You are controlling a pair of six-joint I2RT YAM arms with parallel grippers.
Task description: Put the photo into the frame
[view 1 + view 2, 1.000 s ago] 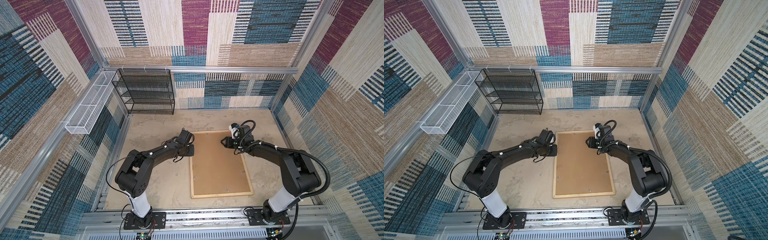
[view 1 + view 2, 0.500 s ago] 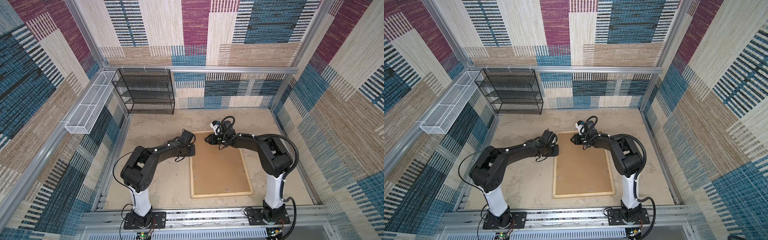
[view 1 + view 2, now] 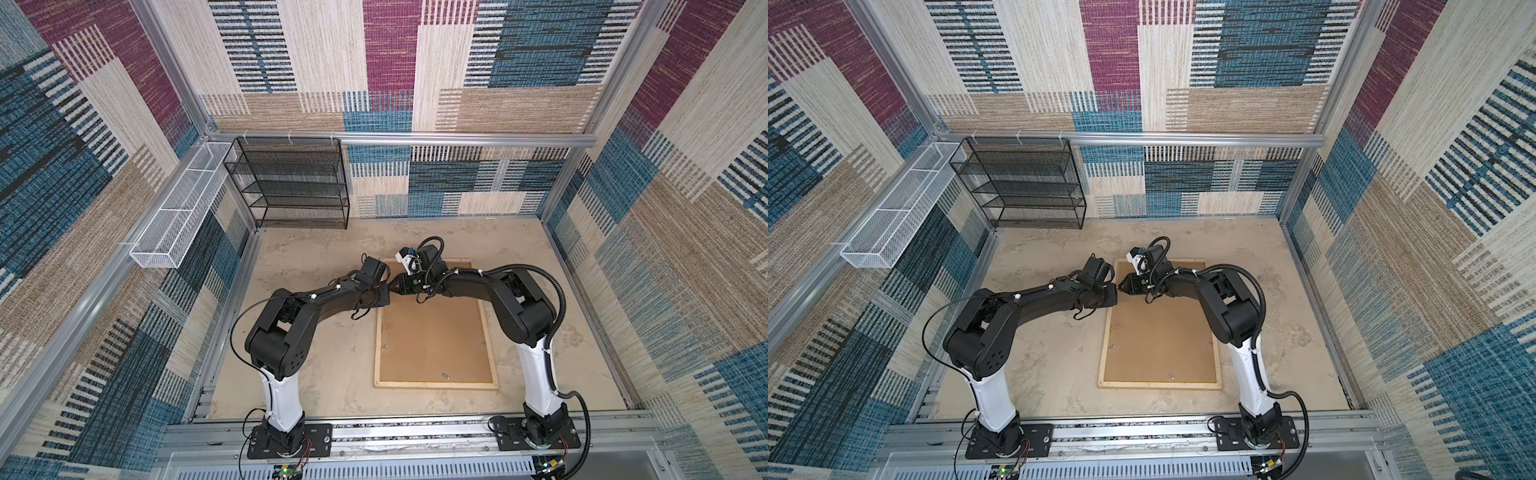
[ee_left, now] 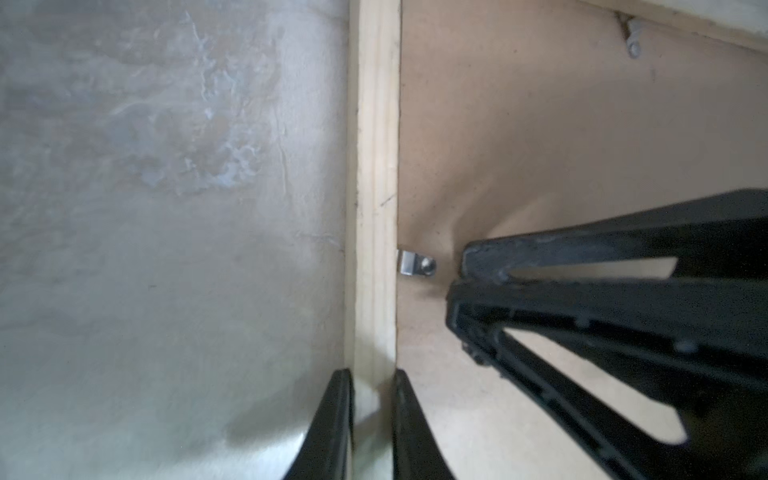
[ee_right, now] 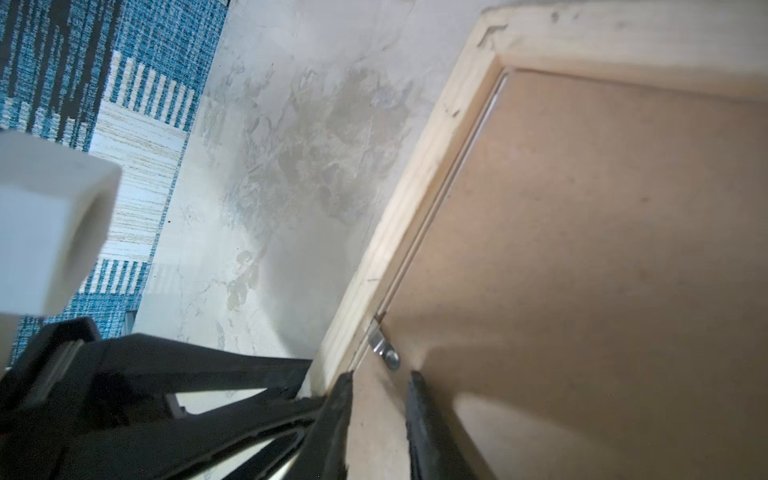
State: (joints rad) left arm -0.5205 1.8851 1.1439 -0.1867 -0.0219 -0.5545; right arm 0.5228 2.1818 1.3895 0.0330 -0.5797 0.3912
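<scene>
The backing board (image 3: 432, 332) is clipped into the frame (image 3: 436, 385); the photo is not seen, so insertion is judged not started. The frame is clamped by the left gripper (image 4: 371, 376); the right gripper (image 5: 380, 376) is closing, empty.

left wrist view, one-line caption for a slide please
Left claw grips the frame rail; right claw tips sit beside a metal clip on the brown backing board.

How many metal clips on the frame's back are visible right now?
5 clips on the frame: upper left rail, far rail, lower left rail, lower right rail, near rail. The arms may hide others.
</scene>
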